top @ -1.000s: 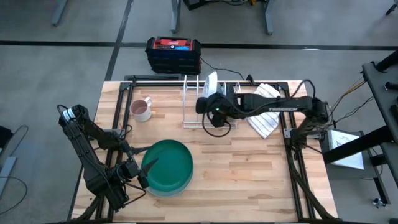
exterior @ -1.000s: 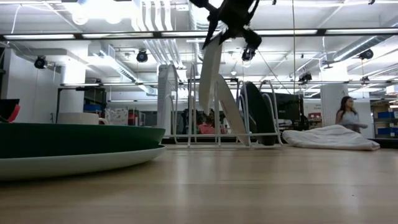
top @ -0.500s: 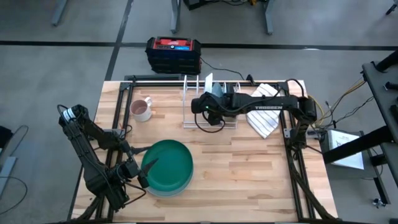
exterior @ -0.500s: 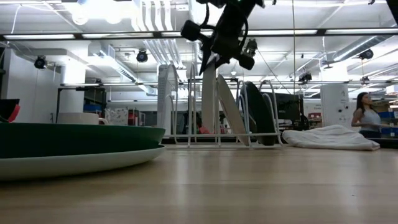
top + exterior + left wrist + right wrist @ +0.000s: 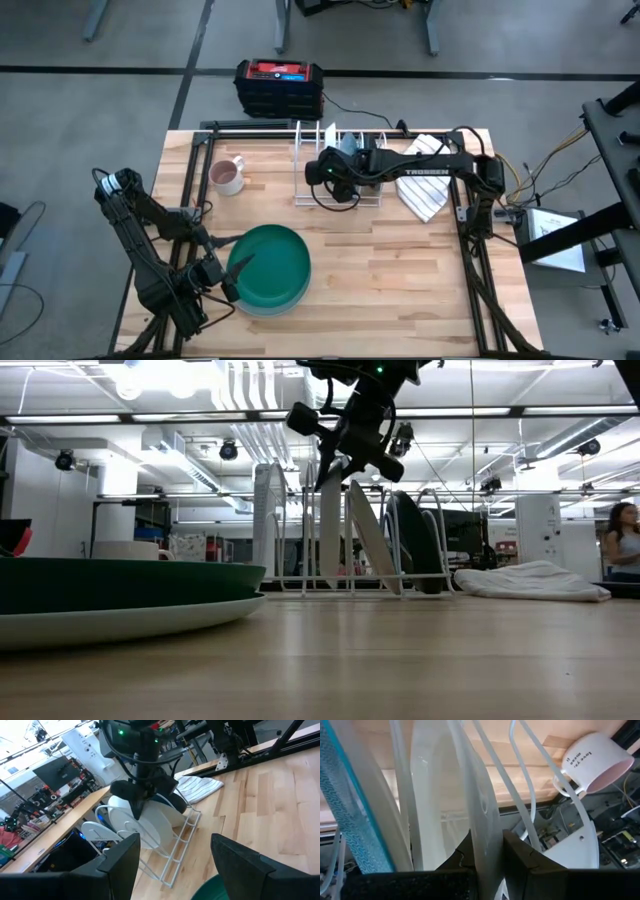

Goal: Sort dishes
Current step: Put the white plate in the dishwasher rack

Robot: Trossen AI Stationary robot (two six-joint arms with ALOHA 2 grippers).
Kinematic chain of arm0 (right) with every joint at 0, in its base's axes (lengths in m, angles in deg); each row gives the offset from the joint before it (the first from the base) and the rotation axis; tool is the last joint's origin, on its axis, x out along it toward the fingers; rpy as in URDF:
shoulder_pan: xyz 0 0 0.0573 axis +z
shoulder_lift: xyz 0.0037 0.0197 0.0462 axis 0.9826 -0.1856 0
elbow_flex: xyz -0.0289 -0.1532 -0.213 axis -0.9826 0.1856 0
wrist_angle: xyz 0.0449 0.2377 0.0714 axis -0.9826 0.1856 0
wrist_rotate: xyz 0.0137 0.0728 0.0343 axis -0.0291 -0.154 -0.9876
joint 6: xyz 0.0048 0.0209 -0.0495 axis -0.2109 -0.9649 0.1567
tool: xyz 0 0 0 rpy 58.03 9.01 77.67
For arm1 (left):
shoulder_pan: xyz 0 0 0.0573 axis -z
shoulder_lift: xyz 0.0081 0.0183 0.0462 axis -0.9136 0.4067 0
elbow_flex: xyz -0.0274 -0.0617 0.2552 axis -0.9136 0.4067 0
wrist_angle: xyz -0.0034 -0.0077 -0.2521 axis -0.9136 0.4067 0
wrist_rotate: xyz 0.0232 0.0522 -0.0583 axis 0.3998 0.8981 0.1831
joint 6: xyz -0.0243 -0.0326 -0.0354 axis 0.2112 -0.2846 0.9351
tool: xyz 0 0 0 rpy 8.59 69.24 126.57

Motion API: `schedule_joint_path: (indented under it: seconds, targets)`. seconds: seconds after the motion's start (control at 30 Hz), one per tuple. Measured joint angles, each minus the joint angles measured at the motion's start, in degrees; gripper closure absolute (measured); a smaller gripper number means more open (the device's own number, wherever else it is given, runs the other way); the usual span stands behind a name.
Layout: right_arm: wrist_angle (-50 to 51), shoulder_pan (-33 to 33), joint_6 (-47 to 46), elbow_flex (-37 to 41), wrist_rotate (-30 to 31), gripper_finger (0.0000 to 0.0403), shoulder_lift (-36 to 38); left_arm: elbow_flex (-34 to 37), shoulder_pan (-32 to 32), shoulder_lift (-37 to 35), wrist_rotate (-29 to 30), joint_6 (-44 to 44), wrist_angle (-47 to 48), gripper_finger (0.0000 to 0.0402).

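My right gripper (image 5: pixel 336 464) reaches from the table's right over the white wire rack (image 5: pixel 300 165) at the far middle and is shut on a white plate (image 5: pixel 330 530) that stands upright in a rack slot. Beside it in the rack a second white plate (image 5: pixel 372 538) leans and a dark plate (image 5: pixel 415 540) stands. My left gripper (image 5: pixel 238 258) is open and empty at the near left, over the edge of a green bowl (image 5: pixel 270 262) that rests on a pale teal plate (image 5: pixel 120 622). My right gripper pinches the white plate's upper rim (image 5: pixel 487 832) between its two fingers (image 5: pixel 520 857), one on each face. The fingers come from above, pointing down. The plate stands upright on edge between the rack's wires, its lower edge (image 5: pixel 330 582) down at the rack's base.
A pinkish mug (image 5: pixel 227 176) stands left of the rack. A white striped cloth (image 5: pixel 425 190) lies right of it. A black and red box (image 5: pixel 278 85) sits on the floor beyond the far edge. A person (image 5: pixel 622 540) is in the room behind.
My right gripper has gone down and a little toward the table's left edge with the white plate. The plate was tilted and raised above the rack; it now stands upright, lowered into a rack slot.
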Motion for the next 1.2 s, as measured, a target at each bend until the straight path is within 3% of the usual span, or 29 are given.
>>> schedule_joint_path:
  seconds: [0.23,0.5,0.93,1.2]
  targets:
    - [-0.05,-0.07,-0.50,0.01,-0.29,0.0345,-0.36,0.00,0.00,0.00,0.00,0.00,-0.03,0.0169]
    - [-0.17,-0.07,-0.63,0.01,-0.43,0.0349,-0.36,0.00,0.00,0.00,0.00,0.01,-0.03,0.0169]
    - [-2.44,-0.02,-3.78,0.01,0.87,0.0308,-0.19,0.00,0.00,0.00,0.00,0.02,-0.05,0.0169]
    - [-4.26,0.02,-3.85,0.01,5.00,0.0291,0.02,0.00,0.00,0.00,-0.02,0.02,-0.07,0.0169]
